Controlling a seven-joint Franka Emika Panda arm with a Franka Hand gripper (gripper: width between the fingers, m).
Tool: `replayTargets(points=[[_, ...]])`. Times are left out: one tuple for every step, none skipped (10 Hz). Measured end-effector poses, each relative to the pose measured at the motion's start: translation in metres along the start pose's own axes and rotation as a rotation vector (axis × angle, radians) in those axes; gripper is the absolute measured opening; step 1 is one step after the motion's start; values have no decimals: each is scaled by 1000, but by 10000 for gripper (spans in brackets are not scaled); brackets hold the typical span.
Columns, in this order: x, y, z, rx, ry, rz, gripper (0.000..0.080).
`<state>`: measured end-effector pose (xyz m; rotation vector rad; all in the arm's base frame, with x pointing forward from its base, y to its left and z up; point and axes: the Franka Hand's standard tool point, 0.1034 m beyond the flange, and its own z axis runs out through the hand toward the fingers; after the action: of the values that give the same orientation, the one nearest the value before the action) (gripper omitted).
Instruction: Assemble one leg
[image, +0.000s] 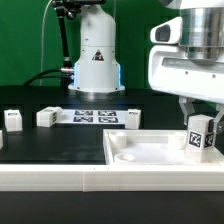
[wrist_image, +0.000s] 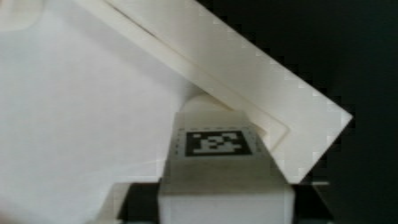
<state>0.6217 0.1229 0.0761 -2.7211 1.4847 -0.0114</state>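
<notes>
Leg (image: 198, 136): small, stubby white block with a square black-and-white tag on its near face. It is held upright at the panel's corner, at the exterior view's right.
Gripper (image: 197, 124): two fingers pressed on opposite sides of the leg, pinching it. In the wrist view the tagged face sits between the dark fingers (wrist_image: 128, 203).
Panel (image: 140, 162): large flat white square with a raised rim and a smooth matte surface. Its rim corner shows close by the leg in the wrist view.
Contact: cannot tell whether the leg's lower end touches the panel.
Step (judged): leg in grasp and positioned at the corner; cannot tell whether it is set down yet.
Next move (judged): depends on that contact; if the leg is down, opening the fingers to release it, otherwise squaring it to the corner, then a straight descent. The socket under the leg is hidden, so alignment is uncertain.
Spare legs (image: 47, 117): similar tagged blocks on the dark table (image: 60, 145), well apart from the gripper.
Marker board (image: 95, 116): thin, flat, tagged, lying behind the panel.
</notes>
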Motion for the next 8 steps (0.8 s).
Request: replayTargets(points=[[0, 0, 0, 1, -3, 19, 292], [0, 0, 0, 5, -10, 71, 292], [0, 0, 0, 7, -14, 86, 374], [0, 0, 0, 7, -14, 66, 374], [0, 0, 0, 7, -14, 30, 512], [0, 0, 0, 7, -14, -2, 605], [0, 0, 0, 8, -13, -79, 605], [0, 0, 0, 8, -13, -195, 641]])
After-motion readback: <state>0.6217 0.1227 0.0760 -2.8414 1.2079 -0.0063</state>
